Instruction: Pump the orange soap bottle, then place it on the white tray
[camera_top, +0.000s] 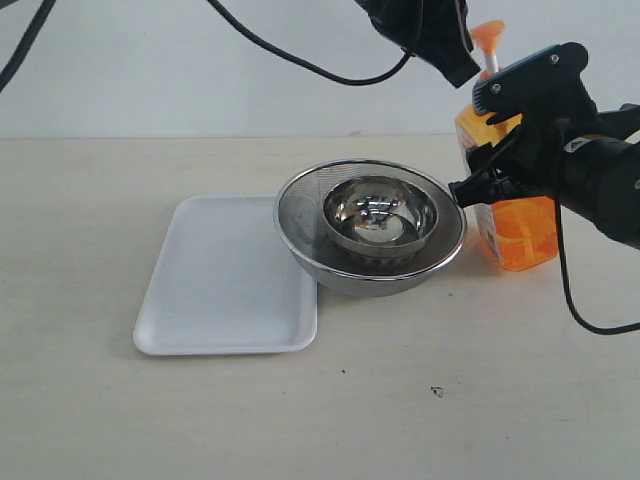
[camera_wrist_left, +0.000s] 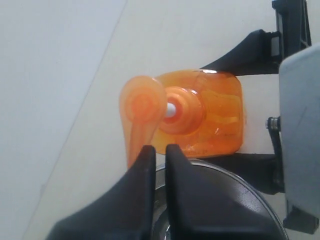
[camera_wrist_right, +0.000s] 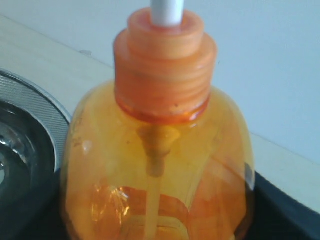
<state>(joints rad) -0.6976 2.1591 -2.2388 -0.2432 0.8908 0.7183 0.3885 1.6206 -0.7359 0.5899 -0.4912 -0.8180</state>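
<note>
The orange soap bottle (camera_top: 522, 232) stands upright at the back right of the table, beside the bowls. Its orange pump head (camera_top: 487, 36) is up, and the white stem shows below it. My right gripper (camera_top: 482, 142) is shut on the bottle's upper body, one black finger on each side. In the right wrist view the bottle (camera_wrist_right: 160, 165) fills the frame. My left gripper (camera_top: 460, 66) hangs from above, shut with nothing in it, just beside the pump head (camera_wrist_left: 143, 107). Its fingertips (camera_wrist_left: 146, 152) sit over the spout end. The white tray (camera_top: 228, 282) lies flat and bare at the left.
Two nested round steel bowls (camera_top: 300, 240) stand between the tray and the bottle, and the outer rim overlaps the tray's right edge. A white wall runs along the back. Black cables hang above the table at the upper left.
</note>
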